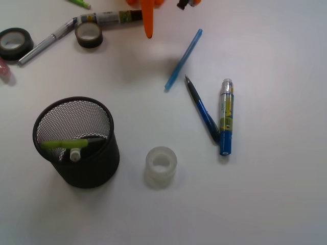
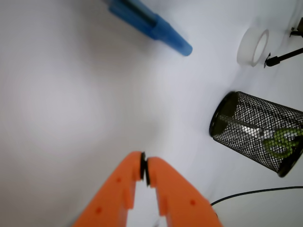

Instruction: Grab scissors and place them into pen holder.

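The black mesh pen holder (image 1: 76, 145) stands at the front left of the table. The scissors (image 1: 64, 143) lie inside it, lime-green handles showing through the opening. In the wrist view the pen holder (image 2: 255, 130) is at the right, with the green scissors (image 2: 280, 142) seen through its mesh. My orange gripper (image 1: 148, 33) is at the top centre of the front view, far from the holder, above the table. In the wrist view the gripper (image 2: 144, 168) has its jaws closed together and holds nothing.
A clear tape roll (image 1: 161, 166) stands right of the holder. A light blue pen (image 1: 184, 58), a dark blue pen (image 1: 203, 109) and a blue marker (image 1: 226, 117) lie at centre right. Two dark tape rolls (image 1: 15, 42), (image 1: 89, 34) and a silver pen (image 1: 46, 42) lie at the back left.
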`<state>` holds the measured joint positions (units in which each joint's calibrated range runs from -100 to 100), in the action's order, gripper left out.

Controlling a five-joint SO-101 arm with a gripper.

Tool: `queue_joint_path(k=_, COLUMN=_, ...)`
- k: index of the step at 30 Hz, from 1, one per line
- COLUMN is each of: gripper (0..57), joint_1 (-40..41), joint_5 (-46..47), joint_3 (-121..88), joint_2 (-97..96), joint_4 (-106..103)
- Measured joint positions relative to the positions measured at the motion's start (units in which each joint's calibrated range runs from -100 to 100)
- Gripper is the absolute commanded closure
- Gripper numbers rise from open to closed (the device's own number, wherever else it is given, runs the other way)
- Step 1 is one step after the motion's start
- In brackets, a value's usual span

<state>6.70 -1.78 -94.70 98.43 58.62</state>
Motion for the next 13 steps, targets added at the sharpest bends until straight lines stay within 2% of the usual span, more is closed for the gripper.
queue_joint_path(k=13, gripper=57.2, joint_1=-0.52, joint_5=0.34, joint_3=0.00, joint_2=0.09, joint_4=2.33)
